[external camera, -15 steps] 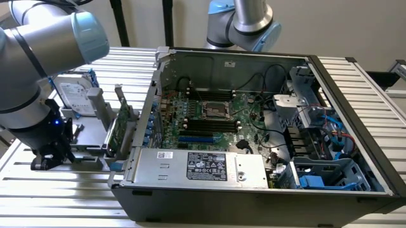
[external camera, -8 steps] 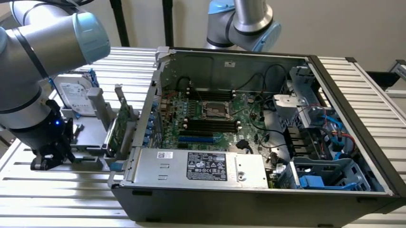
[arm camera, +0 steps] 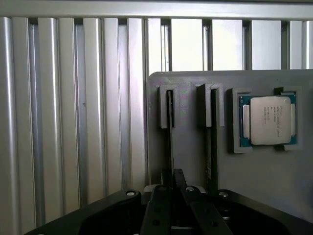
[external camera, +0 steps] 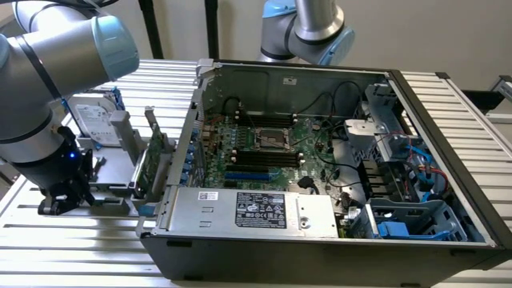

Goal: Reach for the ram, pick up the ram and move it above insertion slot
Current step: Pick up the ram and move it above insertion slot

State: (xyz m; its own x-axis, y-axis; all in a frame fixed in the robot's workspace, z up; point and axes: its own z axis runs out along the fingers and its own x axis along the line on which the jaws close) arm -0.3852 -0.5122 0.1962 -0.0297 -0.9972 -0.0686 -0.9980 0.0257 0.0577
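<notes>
In the wrist view the ram shows edge-on as a thin dark strip standing in a slot of the grey holder. My gripper sits over the strip's near end, its fingers drawn together on the ram. The ram still rests in its slot. In the exterior view my gripper hangs low over the holder, at the exterior view's left of the open PC case. The motherboard's black slots lie inside the case, well away from the gripper.
A taller green expansion card stands between the gripper and the case wall. A hard disk leans behind the holder. A processor chip sits in its own recess, and a second dark board stands in the neighbouring slot. Another arm rises behind the case.
</notes>
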